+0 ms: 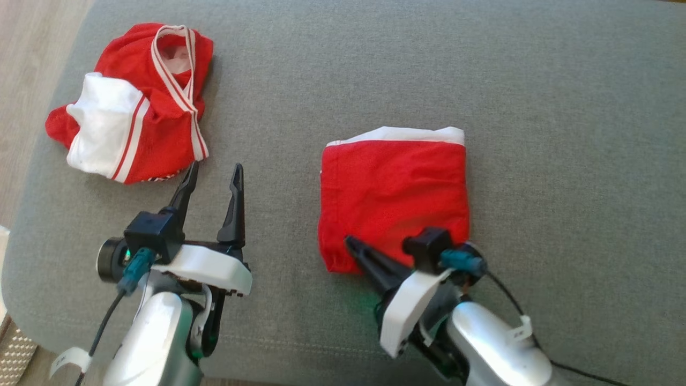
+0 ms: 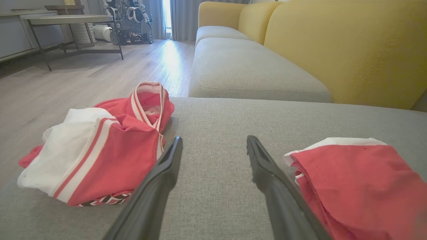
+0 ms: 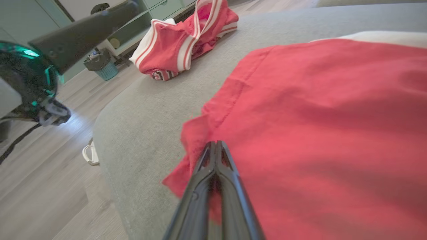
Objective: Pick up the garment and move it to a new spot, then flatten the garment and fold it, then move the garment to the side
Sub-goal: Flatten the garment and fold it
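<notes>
My right claw (image 1: 351,244) is nearest to me, clenched with its 2 fingers pressed together on the near-left corner of the folded red garment (image 1: 394,193). That garment lies square in the middle of the grey sofa cushion (image 1: 536,107), its white band along the far edge. From the right wrist view I can't quite tell how many layers are pinched. It may be only the top 1.

That's my main worry. If I lift or drag by 1 corner with only a thin bite, the fold could peel open or the bundle could swing and slump, undoing the folding. A shallow grip could also slip off the stitched edge.

Further out, my left claw (image 1: 214,169) hangs released over bare cushion, holding nothing, well apart from the folded piece. Just beyond its tips sits a crumpled red-and-white jersey (image 1: 139,107). If I carry the garment left, it could brush the left claw or land on that jersey. Beyond the jersey the cushion rounds off to the wooden floor (image 1: 32,53), so overshooting could drop it.
</notes>
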You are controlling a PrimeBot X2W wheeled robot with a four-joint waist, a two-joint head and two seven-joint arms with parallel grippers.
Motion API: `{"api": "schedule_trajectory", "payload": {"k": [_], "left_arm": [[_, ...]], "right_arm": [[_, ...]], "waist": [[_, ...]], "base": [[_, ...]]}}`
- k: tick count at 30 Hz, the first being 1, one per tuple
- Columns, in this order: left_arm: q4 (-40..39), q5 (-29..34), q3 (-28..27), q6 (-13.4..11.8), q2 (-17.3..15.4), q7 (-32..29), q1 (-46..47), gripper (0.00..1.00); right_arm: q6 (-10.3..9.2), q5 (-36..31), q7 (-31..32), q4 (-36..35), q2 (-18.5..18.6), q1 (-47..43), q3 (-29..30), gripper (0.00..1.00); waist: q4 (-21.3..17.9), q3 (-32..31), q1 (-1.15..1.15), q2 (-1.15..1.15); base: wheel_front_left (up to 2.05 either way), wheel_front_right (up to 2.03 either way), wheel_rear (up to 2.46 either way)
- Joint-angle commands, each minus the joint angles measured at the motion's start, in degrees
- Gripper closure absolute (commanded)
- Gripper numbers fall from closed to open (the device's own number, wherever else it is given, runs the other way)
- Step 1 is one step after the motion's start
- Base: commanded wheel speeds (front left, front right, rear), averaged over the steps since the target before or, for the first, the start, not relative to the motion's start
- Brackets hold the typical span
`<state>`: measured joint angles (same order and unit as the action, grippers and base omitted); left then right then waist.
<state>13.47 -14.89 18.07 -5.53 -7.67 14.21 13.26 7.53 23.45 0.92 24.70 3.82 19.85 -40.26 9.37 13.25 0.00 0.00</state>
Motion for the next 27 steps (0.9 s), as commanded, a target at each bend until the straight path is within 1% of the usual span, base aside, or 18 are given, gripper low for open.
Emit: {"api": "schedule_trajectory", "payload": {"k": [1, 4, 7, 10, 13, 15, 16, 21, 24, 27], "left_arm": [[-1.3, -0.3, -1.7, -0.2, -0.7, 0.5, 2.6, 0.00], [-1.2, -0.3, -1.7, -0.2, -0.8, 0.6, 2.5, 0.00], [-1.0, -0.4, -1.8, -0.3, -0.9, 0.6, 2.1, 0.00], [-1.0, -0.3, -1.9, -0.6, -1.3, 0.7, 1.5, 0.00], [-1.2, -0.3, -2.0, -0.8, -1.8, 0.6, 0.8, 0.00], [-1.4, -0.4, -2.3, -1.1, -2.2, 0.6, 0.3, 0.00], [-1.6, -0.4, -2.3, -1.2, -2.4, 0.5, 0.0, 0.00], [-2.9, -0.1, -2.5, -1.8, -3.8, 0.0, -1.4, 0.00], [-4.2, 0.1, -2.6, -2.1, -4.6, -0.3, -2.1, 0.00], [-5.7, 0.3, -2.8, -2.5, -5.3, -0.8, -3.1, 0.00]], "right_arm": [[-0.04, 1.0, -0.9, -1.8, -0.8, 1.4, -2.5, 1.00], [-0.04, 2.0, -1.0, -2.3, -0.6, 1.0, -4.5, 1.00], [-0.04, 2.8, -2.2, -3.6, -0.1, 0.6, -4.3, 1.00], [-0.04, 2.5, -4.3, -5.9, 0.3, -0.1, -0.6, 1.00], [-0.04, 0.9, -5.7, -8.2, 0.7, -1.1, 5.5, 1.00], [-0.04, -0.6, -6.1, -10.0, 0.9, -2.1, 10.4, 0.52], [-0.04, -1.5, -6.1, -10.9, 0.9, -2.7, 12.8, 0.00], [-0.04, -7.2, -5.5, -16.3, 0.8, -5.8, 24.4, 0.00], [-0.04, -10.6, -4.1, -19.7, 0.7, -7.9, 29.6, 0.00], [-0.04, -13.2, -2.6, -23.2, 0.6, -10.2, 33.4, 0.00]], "waist": [[-0.3, -0.2, 0.00, 0.00], [-0.8, -0.6, 0.00, 0.00], [-1.5, -1.3, 0.00, 0.00], [-2.5, -2.3, 0.00, 0.00], [-3.6, -3.5, 0.00, 0.00], [-4.4, -4.3, 0.00, 0.00], [-4.7, -4.7, 0.00, 0.00], [-6.3, -6.0, 0.00, 0.00], [-6.8, -6.5, 0.00, 0.00], [-7.2, -7.1, 0.00, 0.00]], "base": [[0.00, 0.00, 0.00], [0.00, 0.00, 0.00], [0.00, 0.00, 0.00], [0.00, 0.00, 0.00], [0.00, 0.00, 0.00], [0.00, 0.00, 0.00], [0.00, 0.00, 0.00], [0.00, 0.00, 0.00], [0.00, 0.00, 0.00], [0.00, 0.00, 0.00]]}}
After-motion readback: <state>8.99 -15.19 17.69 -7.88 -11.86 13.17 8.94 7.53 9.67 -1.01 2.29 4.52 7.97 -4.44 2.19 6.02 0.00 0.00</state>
